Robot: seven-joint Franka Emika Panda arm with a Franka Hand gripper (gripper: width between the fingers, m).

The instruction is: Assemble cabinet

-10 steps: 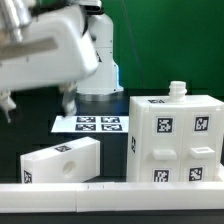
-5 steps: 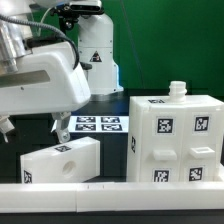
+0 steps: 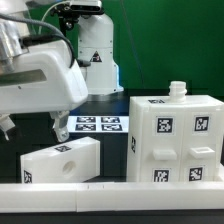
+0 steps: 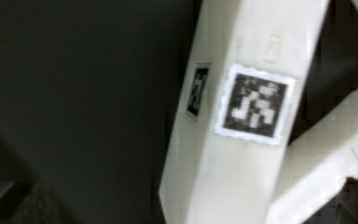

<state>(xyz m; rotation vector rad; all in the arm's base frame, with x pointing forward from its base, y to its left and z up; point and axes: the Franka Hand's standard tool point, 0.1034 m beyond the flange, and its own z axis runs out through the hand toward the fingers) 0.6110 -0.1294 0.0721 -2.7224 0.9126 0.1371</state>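
A tall white cabinet box [image 3: 175,140] with several marker tags and a small knob [image 3: 177,90] on top stands at the exterior view's right. A smaller white cabinet part [image 3: 60,162] with a round hole stands on its long edge at the lower left. My gripper [image 3: 33,133] hangs just above this part, its two fingers [image 3: 62,128] spread wide with nothing between them. The wrist view shows a white tagged part [image 4: 252,103] close below on the dark table; I cannot tell which part it is. The fingertips do not show clearly there.
The marker board [image 3: 95,124] lies flat behind the smaller part. A long low white rail [image 3: 110,200] runs along the front edge. The white robot base [image 3: 97,60] stands at the back.
The arm has dropped lower in the exterior view, towards the smaller part, over the last second. In the last half second it barely moved. The parts have not moved.
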